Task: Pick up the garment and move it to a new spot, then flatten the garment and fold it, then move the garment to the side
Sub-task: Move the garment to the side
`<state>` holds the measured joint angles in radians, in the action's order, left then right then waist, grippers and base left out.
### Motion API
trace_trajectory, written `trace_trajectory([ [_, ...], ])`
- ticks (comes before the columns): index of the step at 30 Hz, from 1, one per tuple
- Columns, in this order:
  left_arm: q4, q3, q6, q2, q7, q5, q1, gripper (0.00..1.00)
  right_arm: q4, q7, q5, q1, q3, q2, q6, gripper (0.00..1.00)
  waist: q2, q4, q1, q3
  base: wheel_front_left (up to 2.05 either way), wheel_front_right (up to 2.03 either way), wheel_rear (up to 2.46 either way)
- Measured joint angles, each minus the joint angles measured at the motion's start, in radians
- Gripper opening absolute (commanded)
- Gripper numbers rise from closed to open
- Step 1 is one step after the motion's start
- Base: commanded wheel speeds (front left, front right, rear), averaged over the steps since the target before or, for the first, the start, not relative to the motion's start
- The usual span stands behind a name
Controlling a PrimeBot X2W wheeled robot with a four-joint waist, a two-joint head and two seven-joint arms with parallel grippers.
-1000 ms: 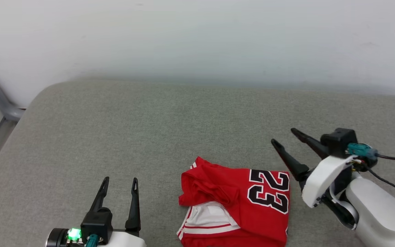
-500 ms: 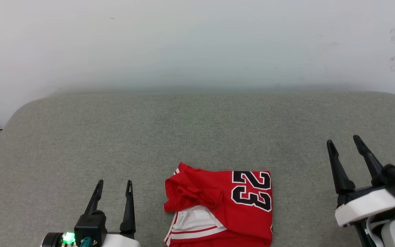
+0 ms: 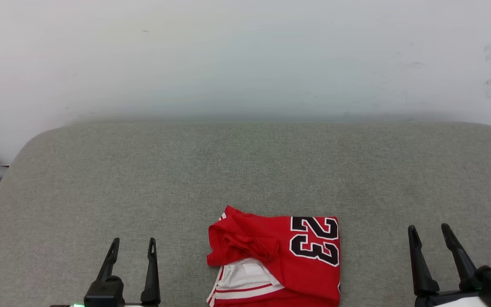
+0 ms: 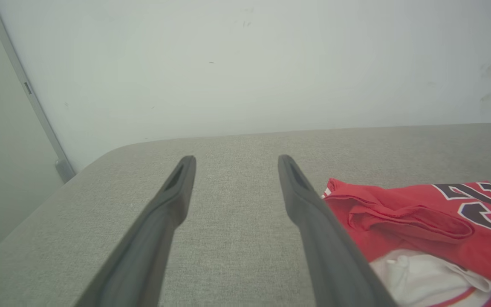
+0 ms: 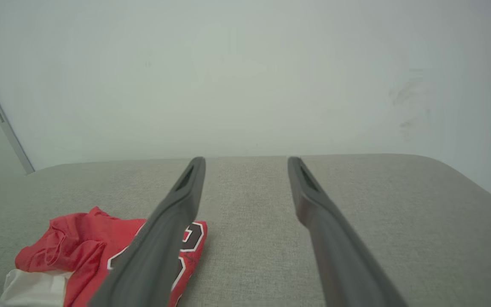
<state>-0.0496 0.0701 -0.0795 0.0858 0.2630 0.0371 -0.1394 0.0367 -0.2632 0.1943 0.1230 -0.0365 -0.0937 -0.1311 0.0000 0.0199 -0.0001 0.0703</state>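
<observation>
One folded garment [image 3: 271, 251], numerals [image 3: 316, 239] seemingly sideways

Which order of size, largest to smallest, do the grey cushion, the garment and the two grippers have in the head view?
1. grey cushion
2. garment
3. right gripper and left gripper: similar, both cut by the bottom edge, so unranked.
</observation>
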Motion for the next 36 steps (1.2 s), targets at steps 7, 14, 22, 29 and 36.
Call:
trace_trajectory([
  [7,-0.002,-0.001,0.000,0.005,0.000,-0.004,-0.018,1.00,-0.009,0.000,-0.006,0.046,0.000,0.018,0.000,1.00,0.0000,0.014,0.0000,0.008,0.00,0.00,0.00],
  [14,-0.011,0.002,0.000,0.007,0.000,-0.006,-0.020,1.00,0.018,0.000,-0.022,0.063,0.001,0.026,0.000,1.00,0.0000,0.023,0.0000,0.013,0.00,0.00,0.00],
  [22,-0.019,0.008,0.000,0.007,0.000,-0.006,-0.020,1.00,0.035,0.000,-0.038,0.062,0.000,0.026,0.000,1.00,0.0000,0.028,0.0001,0.010,0.00,0.00,0.00],
  [29,-0.021,0.010,-0.003,0.006,0.000,-0.006,-0.020,1.00,0.032,0.000,-0.038,0.034,-0.001,0.009,0.000,1.00,0.0000,0.032,0.0001,0.007,0.00,0.00,0.00],
  [36,-0.021,0.016,-0.004,0.004,0.000,-0.006,-0.016,1.00,0.017,0.020,0.020,-0.132,-0.017,-0.081,0.000,1.00,0.0000,0.037,0.0001,0.001,0.00,0.00,0.00],
])
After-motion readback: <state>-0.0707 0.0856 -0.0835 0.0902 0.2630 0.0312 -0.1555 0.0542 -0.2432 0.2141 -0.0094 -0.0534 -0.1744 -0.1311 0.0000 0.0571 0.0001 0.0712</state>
